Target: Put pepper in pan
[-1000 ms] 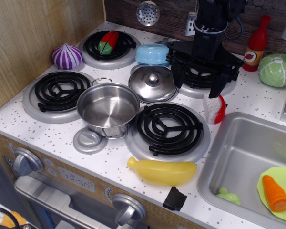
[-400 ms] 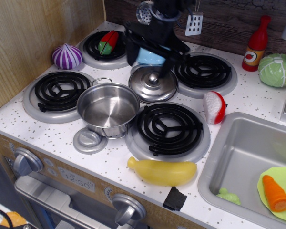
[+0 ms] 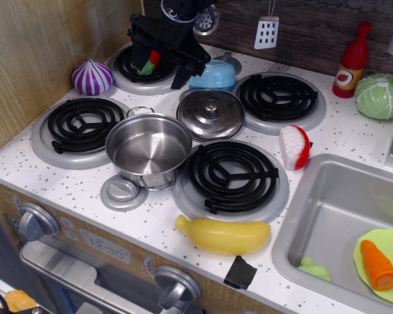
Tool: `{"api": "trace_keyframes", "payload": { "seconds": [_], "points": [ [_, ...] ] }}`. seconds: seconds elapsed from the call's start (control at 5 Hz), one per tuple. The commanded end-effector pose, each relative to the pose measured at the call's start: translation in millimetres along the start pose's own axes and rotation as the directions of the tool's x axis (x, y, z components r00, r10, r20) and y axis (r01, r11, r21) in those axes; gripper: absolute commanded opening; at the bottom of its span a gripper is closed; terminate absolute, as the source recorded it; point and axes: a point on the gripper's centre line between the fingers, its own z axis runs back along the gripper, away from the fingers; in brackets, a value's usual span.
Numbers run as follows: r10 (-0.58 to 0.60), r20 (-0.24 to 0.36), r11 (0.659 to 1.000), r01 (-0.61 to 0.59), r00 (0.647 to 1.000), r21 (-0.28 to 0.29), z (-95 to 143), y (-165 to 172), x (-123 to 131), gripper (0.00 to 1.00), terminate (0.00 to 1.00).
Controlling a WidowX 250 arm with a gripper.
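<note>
The red pepper [image 3: 150, 63] with its green end lies on the back left burner [image 3: 128, 70], mostly hidden behind my gripper. My black gripper [image 3: 158, 67] hangs just over that burner with its fingers spread wide, one at the left of the pepper and one at the right near the blue bowl. It holds nothing. The pan [image 3: 149, 148], a shiny steel pot with loop handles, stands empty between the two front burners.
A domed steel lid [image 3: 211, 113] sits behind the pan, a light-blue bowl [image 3: 213, 74] behind that. A purple onion [image 3: 92, 77] is at the left. A red-and-white toy [image 3: 293, 147], a yellow banana [image 3: 223, 235], a red bottle [image 3: 352, 59], a cabbage [image 3: 380, 95] and the sink [image 3: 327, 216] holding a carrot [image 3: 380, 264] are to the right.
My gripper has moved from over the back right burner leftward across the lid and bowl to the back left burner, above the pepper. Nothing else moved.
</note>
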Motion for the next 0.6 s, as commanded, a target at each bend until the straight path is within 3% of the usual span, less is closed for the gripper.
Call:
{"api": "trace_keyframes", "payload": {
  "seconds": [0.0,0.4],
  "points": [
    [-0.052,0.108,0.998,0.05,0.993,0.025,-18,33,31,1.0,0.0],
    [-0.103,0.159,0.994,0.098,0.982,0.042,-29,51,63,1.0,0.0]
  ]
}}
